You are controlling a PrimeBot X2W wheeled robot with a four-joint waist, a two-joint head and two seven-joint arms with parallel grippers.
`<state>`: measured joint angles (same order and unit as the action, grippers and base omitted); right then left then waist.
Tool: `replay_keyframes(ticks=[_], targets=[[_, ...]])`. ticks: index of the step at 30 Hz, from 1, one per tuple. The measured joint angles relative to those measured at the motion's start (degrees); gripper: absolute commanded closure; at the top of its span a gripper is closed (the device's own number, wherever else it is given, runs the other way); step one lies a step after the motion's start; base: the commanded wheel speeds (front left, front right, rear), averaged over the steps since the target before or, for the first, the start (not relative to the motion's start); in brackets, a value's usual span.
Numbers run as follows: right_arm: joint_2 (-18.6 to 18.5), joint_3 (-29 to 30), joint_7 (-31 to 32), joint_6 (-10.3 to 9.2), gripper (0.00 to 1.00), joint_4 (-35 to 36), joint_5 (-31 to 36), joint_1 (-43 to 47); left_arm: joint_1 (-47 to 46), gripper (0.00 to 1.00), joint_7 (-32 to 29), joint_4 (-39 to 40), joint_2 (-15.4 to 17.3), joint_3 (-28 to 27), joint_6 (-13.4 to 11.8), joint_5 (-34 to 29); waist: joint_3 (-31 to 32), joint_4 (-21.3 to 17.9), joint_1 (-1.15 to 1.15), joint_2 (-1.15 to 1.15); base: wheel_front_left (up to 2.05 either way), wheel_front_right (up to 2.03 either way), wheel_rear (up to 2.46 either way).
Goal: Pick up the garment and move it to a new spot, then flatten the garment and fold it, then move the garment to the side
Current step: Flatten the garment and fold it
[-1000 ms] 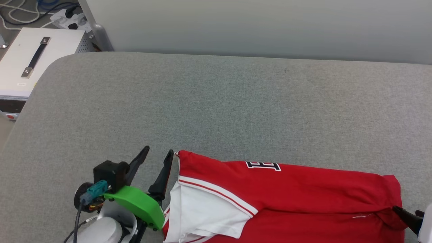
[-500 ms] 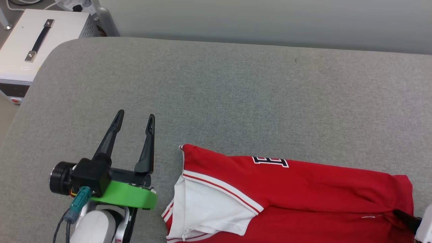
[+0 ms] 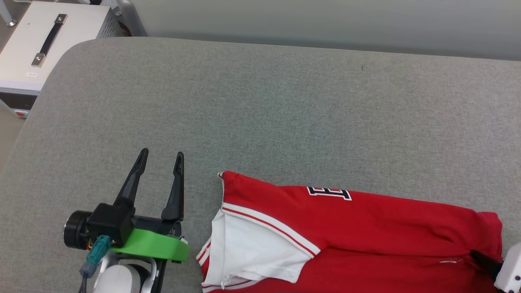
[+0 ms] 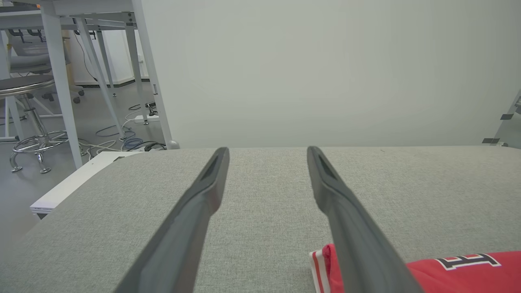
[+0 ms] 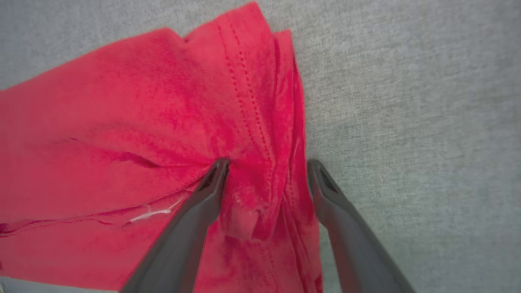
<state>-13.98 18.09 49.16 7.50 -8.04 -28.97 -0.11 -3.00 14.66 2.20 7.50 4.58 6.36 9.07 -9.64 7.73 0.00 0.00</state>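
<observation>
1. Lying along the near edge of the bench, from about its middle toward the near right corner, the garment (image 3: 366,228) is a long folded band of red knit cloth. It is mostly smooth on top, with one shallow crease running along its length.
2. At its left end a white sleeve (image 3: 252,252) lies flat as an angled panel, bordered by red-and-white striped trim. Black, white-outlined lettering (image 3: 329,193) shows on the far folded edge, cut off by the fold.
3. At its right end the hem, sewn with double rows of stitching, is gathered into soft ridges. A loose white thread (image 5: 152,213) lies on the cloth there.
4. The right hand (image 5: 267,162) sits at that end with its two long, dark, tapering fingers wide apart, astride a puckered ridge of the hem. One fingertip rests on the cloth and the other stands at the outer edge. Nothing is pinched between them.
5. The left hand (image 3: 161,152) is over bare bench just beside the sleeve end, clear of the cloth. Its fingers are spread wide and hold nothing. A curved green bracket (image 3: 154,246) wraps its wrist.
6. The bench (image 3: 260,114) is covered in grey, fine-grained woven fabric, and its far left corner is rounded.
7. Beyond that corner stands a white box (image 3: 36,44) with a black strap handle. A pale, plain wall (image 3: 325,20) runs along the far edge.
</observation>
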Motion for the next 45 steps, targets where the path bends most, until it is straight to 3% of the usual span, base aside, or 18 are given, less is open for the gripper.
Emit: replay_keyframes(ticks=[2, 9, 10, 11, 12, 25, 36, 45], targets=[[0.22, -3.04, -0.1, -0.04, 0.0, -0.57, -1.64, -0.01, 0.0, 0.0, 0.0, -0.49, -0.53, -1.44, 0.56, -0.56, 0.46, -0.26, 0.0, 0.0, 0.0, 0.0, 0.0], [0.8, -5.66, -1.3, -0.04, 0.0, -1.44, -2.3, -0.03, 0.01, 0.0, 0.0, -0.93, -0.73, -1.97, 0.81, -0.74, 1.24, -0.77, 0.0, 0.0, 0.0, 0.0, 0.0], [0.81, -5.86, -1.43, -0.04, 0.08, -1.69, -2.5, -0.05, 0.01, 0.0, 0.0, -1.01, -0.73, -1.82, 0.81, -0.73, 1.3, -0.83, 0.0, 0.0, 0.0, 0.0, 0.0], [0.78, -6.06, -1.6, -0.04, 0.84, -1.94, -2.61, -0.07, 0.01, 0.0, 0.0, -1.08, -0.73, -1.57, 0.82, -0.71, 1.33, -0.86, 0.0, 0.0, 0.0, 0.0, 0.0], [0.69, -6.27, -1.94, -0.04, 1.0, -2.19, -2.61, -0.12, 0.01, 0.0, 0.0, -1.12, -0.73, -1.37, 0.86, -0.7, 1.32, -0.86, 0.0, 0.0, 0.0, 0.0, 0.0], [-1.9, -6.88, -8.47, 0.12, 1.0, -4.94, -2.72, -0.43, 0.12, 0.0, 0.0, -1.69, -0.59, -1.1, 0.98, -0.01, 1.77, -1.0, 0.0, 0.0, 0.0, 0.0, 0.0], [-8.77, -1.24, -13.81, 0.1, 1.0, -8.38, 5.37, -2.18, 0.76, 0.0, 0.0, -2.68, -0.51, -0.78, 0.98, 0.18, 3.5, -1.7, 0.0, 0.0, 0.0, 0.0, 0.0], [-6.04, -1.53, -14.63, 0.08, 1.0, -4.54, 5.37, 0.36, 2.29, 0.0, 0.0, -3.26, -0.65, -0.45, 0.98, 0.77, 6.07, -2.02, 0.0, 0.0, 0.0, 0.0, 0.0]])
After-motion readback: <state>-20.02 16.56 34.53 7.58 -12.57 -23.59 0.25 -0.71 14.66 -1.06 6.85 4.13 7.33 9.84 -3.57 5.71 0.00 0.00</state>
